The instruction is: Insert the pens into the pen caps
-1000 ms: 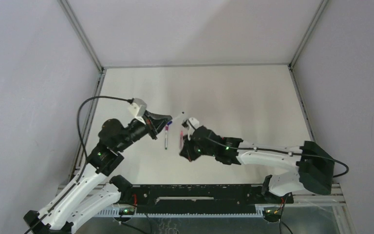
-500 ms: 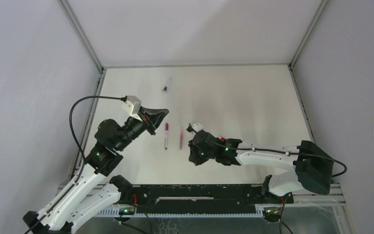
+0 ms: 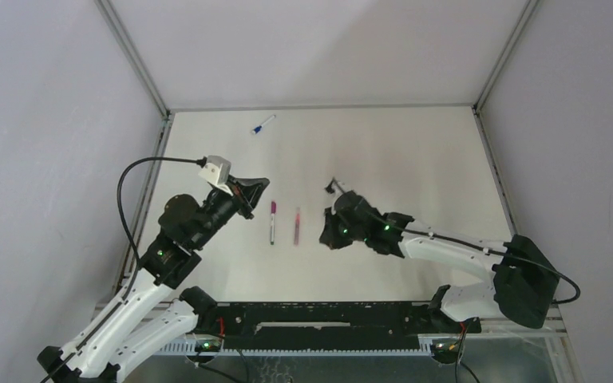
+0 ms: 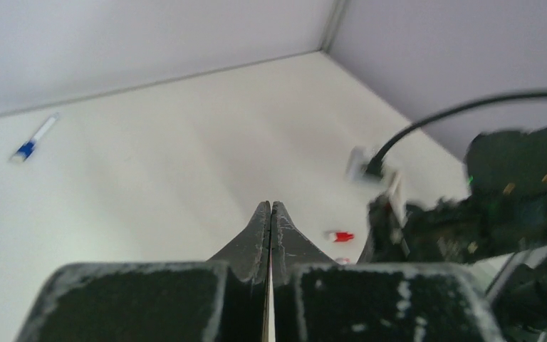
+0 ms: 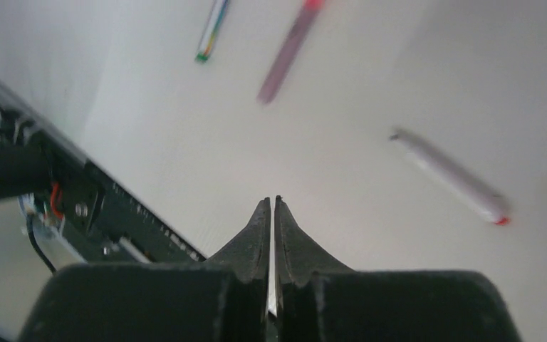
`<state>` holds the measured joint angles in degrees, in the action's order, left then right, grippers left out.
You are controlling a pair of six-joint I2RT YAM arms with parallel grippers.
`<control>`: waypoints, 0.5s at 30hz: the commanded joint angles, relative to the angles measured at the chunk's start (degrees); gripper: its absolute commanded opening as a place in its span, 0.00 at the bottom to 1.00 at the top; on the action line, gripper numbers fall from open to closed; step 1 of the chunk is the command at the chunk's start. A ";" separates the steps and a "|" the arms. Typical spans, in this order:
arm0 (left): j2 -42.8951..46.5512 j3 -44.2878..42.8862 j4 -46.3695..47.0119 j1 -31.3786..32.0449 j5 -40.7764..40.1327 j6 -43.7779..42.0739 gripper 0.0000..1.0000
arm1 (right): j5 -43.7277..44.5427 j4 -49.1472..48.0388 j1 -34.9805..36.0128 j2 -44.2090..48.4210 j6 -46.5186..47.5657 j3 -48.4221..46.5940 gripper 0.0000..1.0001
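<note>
white tabletop point(image 3: 415, 159): left gripper point(image 4: 271, 205) and right gripper point(image 5: 271, 201) both fully closed, holding nothing; purple-capped pen point(image 3: 272, 221) and pinkish pen point(image 3: 297, 226) lie parallel, apart, between them.

purple-capped pen point(image 3: 272, 223) beside pink pen point(image 3: 297, 227), flat

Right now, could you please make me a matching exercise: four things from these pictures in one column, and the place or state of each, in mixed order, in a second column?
Column one
1. white plastic pen with blue cap
2. white plastic pen with magenta cap
3. white plastic pen with red end
4. black left hand

Column two
A. shut, holding nothing
B. lying beside the pinkish-red pen
C. alone near the far edge of the table
D. on the table, close to the right arm

Pairs: 1-C, 2-B, 3-D, 4-A
</note>
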<state>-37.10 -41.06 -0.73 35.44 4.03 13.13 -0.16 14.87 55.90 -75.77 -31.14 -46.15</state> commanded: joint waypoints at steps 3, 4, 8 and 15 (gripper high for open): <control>-3.57 -1.03 -10.91 -0.28 -12.01 2.50 0.15 | -6.02 9.43 -17.09 2.56 3.80 -2.89 0.25; -3.74 -0.68 -11.40 -0.28 -11.97 3.19 0.22 | -6.45 12.11 -19.83 1.45 5.19 -4.01 0.30; -3.16 1.88 -10.74 -0.28 -11.41 5.66 0.40 | -3.36 18.54 -25.31 -3.17 11.06 -6.79 0.42; -2.22 2.72 -12.28 -0.31 -11.32 6.53 0.50 | -1.44 21.04 -25.12 -6.28 17.20 -7.46 0.44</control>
<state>-40.36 -39.16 -12.36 35.44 -6.31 18.20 -2.96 32.80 29.98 -82.04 -19.29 -52.01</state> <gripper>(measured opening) 0.490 0.442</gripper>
